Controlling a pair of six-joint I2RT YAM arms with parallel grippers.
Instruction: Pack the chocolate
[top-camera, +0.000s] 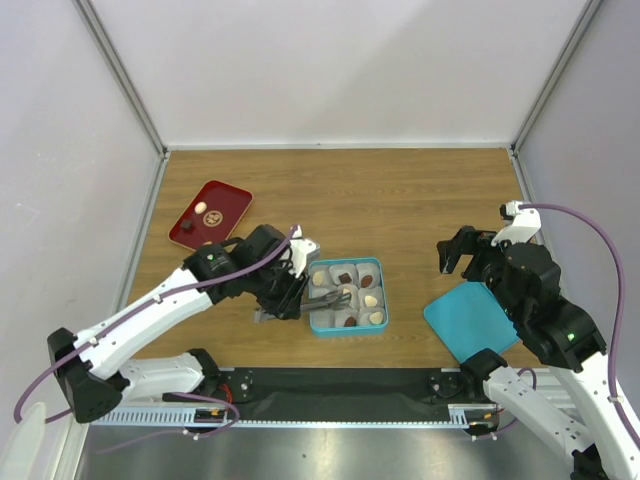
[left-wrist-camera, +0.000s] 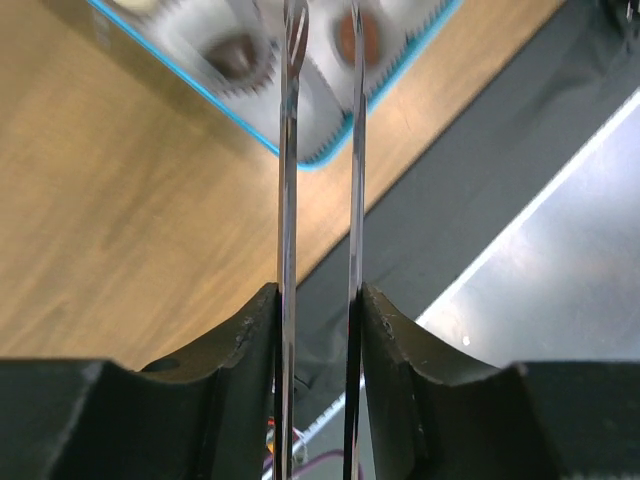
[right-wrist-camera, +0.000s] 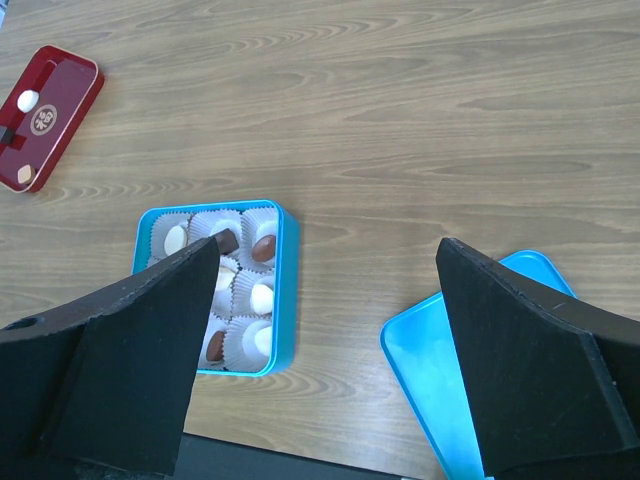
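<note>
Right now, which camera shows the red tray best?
The top camera: the whole red tray shows unobstructed. The right wrist view cuts it at the left edge; the left wrist view misses it.

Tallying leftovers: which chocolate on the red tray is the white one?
The white chocolate sits beside the round emblem of the red tray, farthest from the arms. The dark chocolate and tan chocolate lie nearer them.
</note>
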